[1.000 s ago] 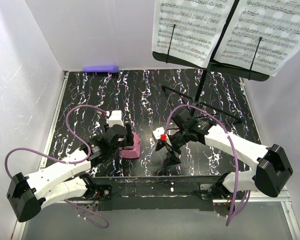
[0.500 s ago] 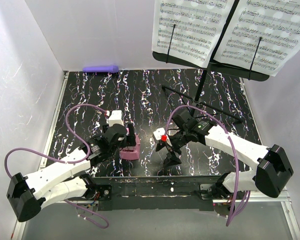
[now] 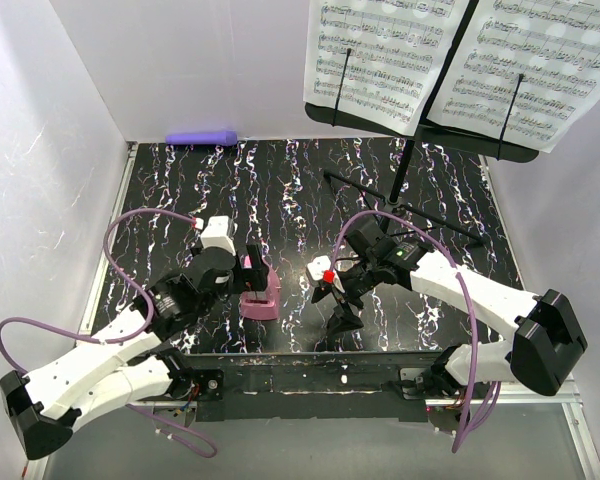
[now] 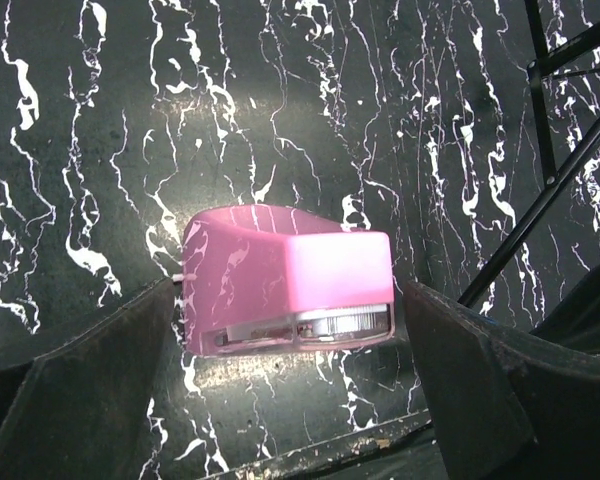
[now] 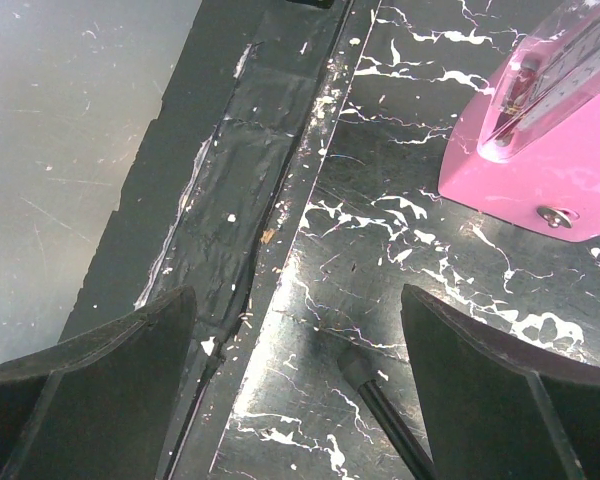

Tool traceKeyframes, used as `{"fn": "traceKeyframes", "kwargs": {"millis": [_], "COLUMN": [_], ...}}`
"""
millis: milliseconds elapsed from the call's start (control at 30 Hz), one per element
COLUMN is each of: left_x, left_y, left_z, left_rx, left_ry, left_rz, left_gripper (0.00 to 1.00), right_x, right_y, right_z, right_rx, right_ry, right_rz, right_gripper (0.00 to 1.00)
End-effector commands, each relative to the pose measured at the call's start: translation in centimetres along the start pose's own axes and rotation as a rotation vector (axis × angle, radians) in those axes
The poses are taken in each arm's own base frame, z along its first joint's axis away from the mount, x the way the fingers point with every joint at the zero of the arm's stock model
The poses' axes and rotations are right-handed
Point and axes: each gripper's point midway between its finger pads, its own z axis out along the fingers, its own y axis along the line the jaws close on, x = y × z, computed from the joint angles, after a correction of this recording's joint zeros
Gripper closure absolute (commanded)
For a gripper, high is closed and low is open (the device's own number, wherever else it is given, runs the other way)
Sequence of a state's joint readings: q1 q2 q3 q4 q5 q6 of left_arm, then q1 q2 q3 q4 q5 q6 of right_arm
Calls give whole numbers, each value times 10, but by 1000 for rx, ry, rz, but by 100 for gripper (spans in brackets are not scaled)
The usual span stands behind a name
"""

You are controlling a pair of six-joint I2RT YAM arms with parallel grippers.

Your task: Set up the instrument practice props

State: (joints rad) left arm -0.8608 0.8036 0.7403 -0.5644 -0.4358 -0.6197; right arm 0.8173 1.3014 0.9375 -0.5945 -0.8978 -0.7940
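Here, the left end effector (image 3: 256,272) is pictured with its jaws spread wide, and the small pink metronome (image 4: 285,280) is framed between them in the left wrist view. The metronome's sides are seen just beside the jaws; whether either jaw touches it cannot be told, and no firm grip is shown. The metronome (image 3: 262,302) is set on the black, white-veined bench (image 3: 280,190) near the front edge, between the two arms. The right end effector (image 3: 336,304) is held near it on the right, apart from it, with jaws likewise opened wide and nothing caught between them. In the right wrist view the bench's front rim, one side of the metronome and the end of a black stand leg are taken in. Further back on the right, the black music stand (image 3: 406,170) is stood on its tripod legs, its desk raised high above the bench and faced toward the camera. Two white sheet-music pages (image 3: 385,55) are spread side by side across the desk, each crossed by a thin black retaining arm. At the rear left corner, a purple cylinder (image 3: 202,137) is laid on its side against the white back wall, well apart from everything else.
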Motion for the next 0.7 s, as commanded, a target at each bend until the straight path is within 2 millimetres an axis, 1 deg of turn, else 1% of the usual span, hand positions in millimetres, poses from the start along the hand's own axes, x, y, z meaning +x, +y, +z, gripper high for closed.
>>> {"fn": "traceKeyframes", "kwargs": {"millis": [0,67,167,233,367,433,500,600,667], "left_x": [2,10,13,13,13,15,21,25,24], "left_y": [6,8,-1,-5,-6,-5,-3,-1,1], "left_z": [-13,-13,-12,-12,-16,-18,-17,-14,-11], "left_rx": [-46,-78,-59,-46,-27,-22,-30,-44,-61], "left_ry": [60,107,149,166,189,204,232,253,248], "left_rz": [-34,-68,-79,-45,26,48,70,88,94], "left_gripper": [2,2,2,2,2,4,8,20,20], "right_x": [-10,-10,-11,-10,-10,-9,-8,-9,-9], "right_y": [3,3,3,3,2,2,2,2,2], "right_z": [-4,-4,-4,-5,-6,-6,-5,-5,-5], "right_rx": [-4,-2,-2,-1,6,8,0,-4,-6], "right_ry": [-40,-41,-43,-43,-43,-43,-40,-42,-42], "right_rz": [-53,-53,-54,-54,-60,-56,-51,-50,-49], "right_gripper": [9,9,9,9,9,8,8,9,8]}}
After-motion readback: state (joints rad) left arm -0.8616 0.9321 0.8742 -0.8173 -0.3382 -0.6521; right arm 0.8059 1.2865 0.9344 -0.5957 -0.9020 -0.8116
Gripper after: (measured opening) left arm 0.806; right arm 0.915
